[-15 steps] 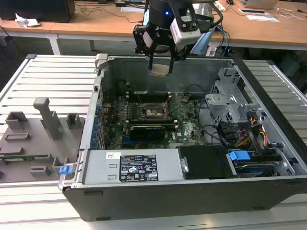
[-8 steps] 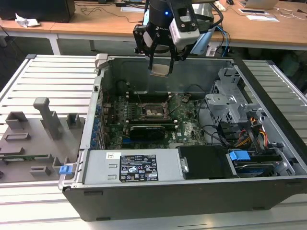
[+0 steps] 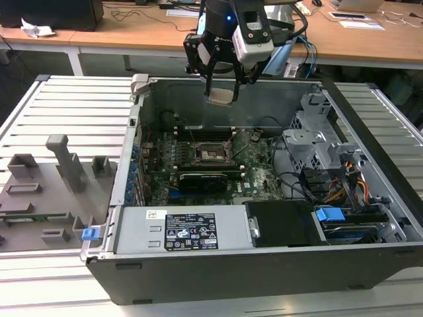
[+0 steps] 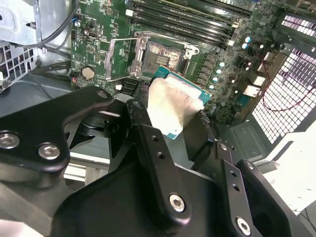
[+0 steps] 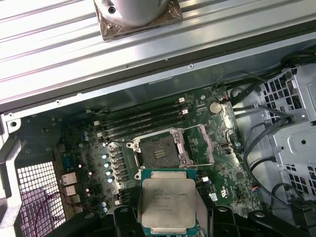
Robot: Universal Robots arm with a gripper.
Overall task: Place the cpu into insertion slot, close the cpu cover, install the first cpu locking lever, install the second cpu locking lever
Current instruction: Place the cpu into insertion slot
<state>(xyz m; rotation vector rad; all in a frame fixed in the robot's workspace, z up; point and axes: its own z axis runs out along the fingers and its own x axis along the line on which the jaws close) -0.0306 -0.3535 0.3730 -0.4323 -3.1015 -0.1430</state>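
My gripper (image 3: pixel 221 91) hangs above the back part of the open computer case, shut on the cpu (image 3: pixel 220 98). In both wrist views the cpu (image 4: pixel 175 103) (image 5: pixel 168 201) sits flat between the black fingers (image 4: pixel 148 143), silvery face showing, held in the air above the motherboard. Below it lies the insertion slot (image 3: pixel 211 153) (image 4: pixel 165 53) (image 5: pixel 158 150), a square black socket with a metal rim and nothing in it. The cpu cover (image 5: pixel 205 144) (image 4: pixel 116 59) stands swung open beside the socket.
A long black expansion card (image 3: pixel 205 178) lies just in front of the socket. Memory slots (image 5: pixel 143 118) run along its other side. A grey power supply (image 3: pixel 178 231) fills the case's front, a metal drive cage (image 3: pixel 317 139) the exterior view's right. Grey fixtures (image 3: pixel 46 191) stand outside.
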